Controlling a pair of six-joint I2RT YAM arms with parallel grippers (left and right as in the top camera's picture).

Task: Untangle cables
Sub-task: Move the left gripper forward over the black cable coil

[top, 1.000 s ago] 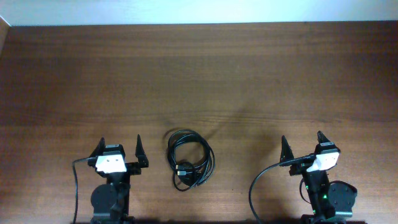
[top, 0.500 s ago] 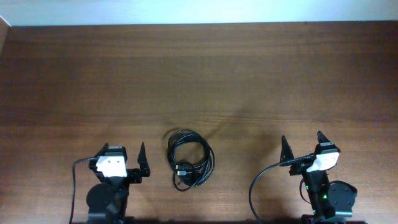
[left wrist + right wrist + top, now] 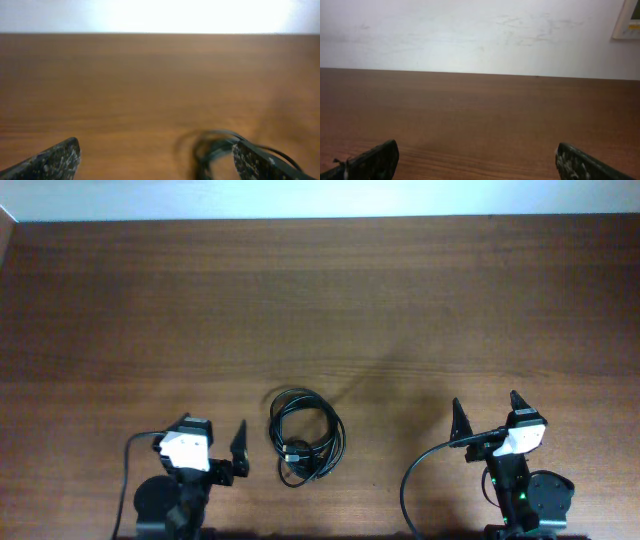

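The cables [image 3: 305, 438] lie as one black coiled bundle on the wooden table [image 3: 320, 300], near the front edge between the two arms. My left gripper [image 3: 212, 430] is open just left of the bundle and angled towards it, holding nothing. In the left wrist view the cables [image 3: 212, 146] appear blurred beside the right finger [image 3: 260, 162], and the left gripper [image 3: 155, 150] has wood and part of the cables between its tips. My right gripper [image 3: 487, 405] is open well to the right of the bundle. In the right wrist view the right gripper [image 3: 476, 149] faces table and the wall behind it; no cables show there.
A thick black arm wire [image 3: 125, 475] loops down by the left arm's base. Another arm wire [image 3: 408, 485] curves by the right arm's base. A pale wall [image 3: 320, 198] runs along the table's far edge.
My left gripper has drawn back towards the front edge and swung to the right, towards the cable bundle. The right arm and the cables have not moved.
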